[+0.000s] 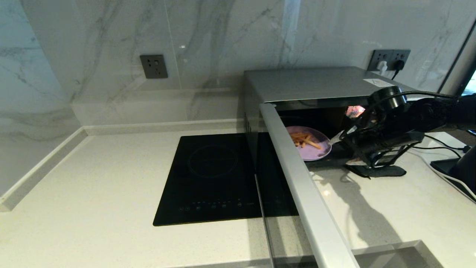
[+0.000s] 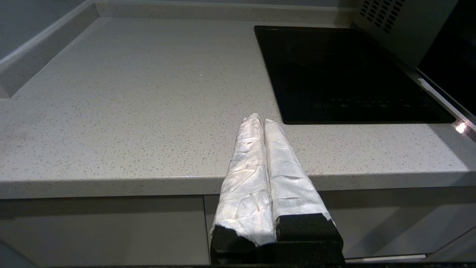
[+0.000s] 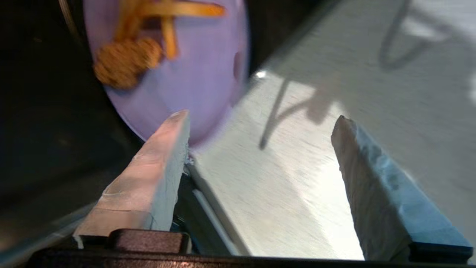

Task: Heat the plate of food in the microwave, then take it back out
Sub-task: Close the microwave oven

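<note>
The right hand [image 3: 260,123], fingers spread and empty, sits just right of the plate of food [image 1: 316,150] inside the open microwave [image 1: 312,83]; the left hand [image 2: 264,121] is closed, parked far left.

A pale speckled stone countertop [image 1: 93,193] runs across the scene, with a low raised lip along its left and far edges. A flat black induction hob [image 1: 212,178] is set into it (touch controls along the near edge). Behind rises a glossy grey-veined marble wall [image 1: 93,44] with a dark socket [image 1: 153,66] at left and a double outlet [image 1: 389,59] at far right, with plugs in it.
</note>
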You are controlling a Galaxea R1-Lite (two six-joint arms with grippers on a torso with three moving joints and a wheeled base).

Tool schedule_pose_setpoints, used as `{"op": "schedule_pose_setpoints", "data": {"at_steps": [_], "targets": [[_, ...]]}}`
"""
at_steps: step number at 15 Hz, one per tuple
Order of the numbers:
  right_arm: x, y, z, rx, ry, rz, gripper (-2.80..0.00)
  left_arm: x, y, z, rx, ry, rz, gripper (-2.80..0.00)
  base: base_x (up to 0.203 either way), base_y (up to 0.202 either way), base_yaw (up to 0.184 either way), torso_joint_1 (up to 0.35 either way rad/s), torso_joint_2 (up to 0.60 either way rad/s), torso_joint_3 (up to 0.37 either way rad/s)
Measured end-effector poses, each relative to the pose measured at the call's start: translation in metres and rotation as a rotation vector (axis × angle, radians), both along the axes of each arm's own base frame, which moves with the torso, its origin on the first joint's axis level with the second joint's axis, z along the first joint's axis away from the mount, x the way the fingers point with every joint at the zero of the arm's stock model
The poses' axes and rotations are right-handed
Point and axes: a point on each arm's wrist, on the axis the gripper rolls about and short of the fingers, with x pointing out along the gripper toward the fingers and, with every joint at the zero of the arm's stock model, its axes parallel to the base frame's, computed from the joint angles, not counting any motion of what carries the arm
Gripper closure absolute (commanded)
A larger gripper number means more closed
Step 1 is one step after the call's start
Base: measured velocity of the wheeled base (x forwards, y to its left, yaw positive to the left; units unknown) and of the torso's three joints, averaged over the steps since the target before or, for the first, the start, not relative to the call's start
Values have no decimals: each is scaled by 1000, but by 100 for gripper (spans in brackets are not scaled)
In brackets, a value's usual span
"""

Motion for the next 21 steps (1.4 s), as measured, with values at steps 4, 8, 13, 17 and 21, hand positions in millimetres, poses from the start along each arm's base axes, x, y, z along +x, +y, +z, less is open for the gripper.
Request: {"op": "schedule_pose_setpoints", "data": {"at_steps": [4, 8, 13, 17, 21], "targets": [[-55, -5, 15, -153, 8, 0, -280, 0, 0, 0, 0, 0, 0, 0, 0, 0, 0, 0, 0, 0], [-125, -18, 33, -352, -5, -31, 0, 0, 0, 0, -1, 0, 0, 0, 0, 0, 0, 0, 0, 0], [-205, -28, 69, -481, -37, -111, 0, 0, 0, 0, 0, 0, 0, 0, 0, 0, 0, 0, 0, 0], [-235, -21, 101, -487, -143, -78, 0, 0, 0, 0, 0, 0, 0, 0, 0, 0, 0, 0, 0, 0], [-242, 3, 143, -481, -346, 95, 0, 0, 0, 0, 0, 0, 0, 0, 0, 0, 0, 0, 0, 0]]}}
